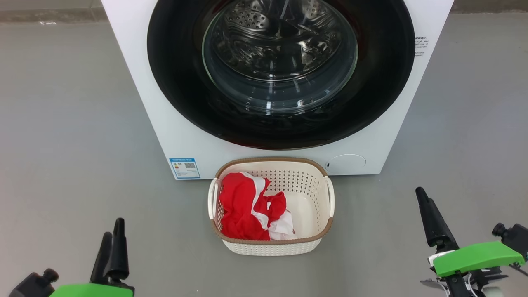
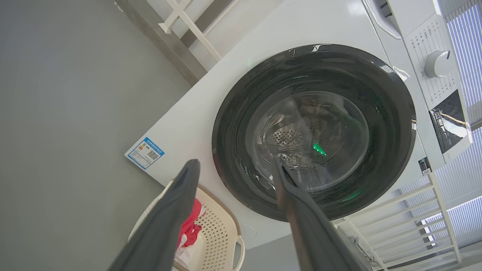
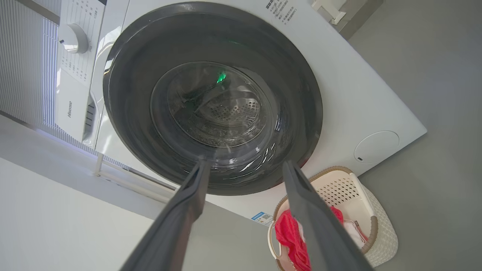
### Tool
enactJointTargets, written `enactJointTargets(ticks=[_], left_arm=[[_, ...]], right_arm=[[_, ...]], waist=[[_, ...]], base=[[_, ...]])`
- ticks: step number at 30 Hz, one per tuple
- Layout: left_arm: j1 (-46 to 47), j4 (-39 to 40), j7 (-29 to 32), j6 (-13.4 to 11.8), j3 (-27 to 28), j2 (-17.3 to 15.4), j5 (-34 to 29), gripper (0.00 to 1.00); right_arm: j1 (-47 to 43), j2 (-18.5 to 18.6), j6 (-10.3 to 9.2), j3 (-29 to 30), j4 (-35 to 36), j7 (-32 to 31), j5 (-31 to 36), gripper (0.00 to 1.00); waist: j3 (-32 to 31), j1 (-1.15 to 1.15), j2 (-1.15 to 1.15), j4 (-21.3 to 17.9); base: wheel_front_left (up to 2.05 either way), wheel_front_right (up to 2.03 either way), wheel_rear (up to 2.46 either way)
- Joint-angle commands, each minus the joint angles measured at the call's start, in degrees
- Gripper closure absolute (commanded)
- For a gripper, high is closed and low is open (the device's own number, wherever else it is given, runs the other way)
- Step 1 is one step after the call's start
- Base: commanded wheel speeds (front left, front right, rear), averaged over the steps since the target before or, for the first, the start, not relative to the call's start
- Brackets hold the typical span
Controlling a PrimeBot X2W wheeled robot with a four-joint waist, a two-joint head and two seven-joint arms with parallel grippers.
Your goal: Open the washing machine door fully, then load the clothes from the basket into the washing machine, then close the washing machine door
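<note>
A: Where are the clothes (image 1: pixel 243 210)?
B: In the basket (image 1: pixel 272 244), its left half, on the floor (image 1: pixel 62 144) before the washing machine (image 1: pixel 136 82); door (image 1: pixel 177 82) shut.
A: Left pincer (image 2: pixel 236 163), right pincer (image 3: pixel 245 163)?
B: Both spread wide, empty, well short of the basket.

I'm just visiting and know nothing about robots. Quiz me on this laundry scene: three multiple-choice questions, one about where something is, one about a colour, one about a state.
1. Where is the basket? A on the floor right before the washing machine; B on top of it; C on a shelf.
2. The clothes in the basket are mostly: A blue; B red; C green.
3. The washing machine door is: A wide open; B shut; C taken off.
Answers: 1 A, it stands on the grey floor just below the door. 2 B, red fabric with white panels. 3 B, its black ring lies flush on the white front.
</note>
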State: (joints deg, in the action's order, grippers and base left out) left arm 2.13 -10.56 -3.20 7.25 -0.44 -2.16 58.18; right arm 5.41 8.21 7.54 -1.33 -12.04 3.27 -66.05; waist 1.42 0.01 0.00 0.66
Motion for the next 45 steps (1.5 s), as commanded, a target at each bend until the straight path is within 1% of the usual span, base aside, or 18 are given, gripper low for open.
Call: enactJointTargets(ticks=[1, 7, 21, 45], left_arm=[[2.70, 2.05, -0.78, 0.12, 0.74, -0.91, -2.73, 0.00], [2.56, 1.99, -1.81, 0.04, 0.05, -0.99, -10.57, 0.00], [2.39, 1.29, -4.01, -0.01, -0.05, -0.55, -20.26, 0.00], [2.31, 1.77, -8.27, 0.12, -0.99, -0.51, -36.20, 0.00]], right_arm=[[2.94, 1.13, -0.03, -1.01, 2.02, 0.88, 2.37, 0.00], [3.27, 1.52, -0.03, -1.64, 2.47, 1.89, 8.08, 0.00], [3.58, 3.08, -0.03, -4.18, 2.02, 4.06, 17.96, 0.00], [5.30, 5.74, -0.04, -8.34, 0.92, 8.25, 32.62, 0.00]], waist=[[0.03, 0.00, 0.00, 0.01], [-0.01, 0.00, 0.00, 0.06], [-0.52, 0.00, 0.00, 0.08], [-0.69, -0.01, 0.00, 0.58]], base=[[0.00, 0.00, 0.00], [0.00, 0.00, 0.00], [0.00, 0.00, 0.00], [0.00, 0.00, 0.00]])
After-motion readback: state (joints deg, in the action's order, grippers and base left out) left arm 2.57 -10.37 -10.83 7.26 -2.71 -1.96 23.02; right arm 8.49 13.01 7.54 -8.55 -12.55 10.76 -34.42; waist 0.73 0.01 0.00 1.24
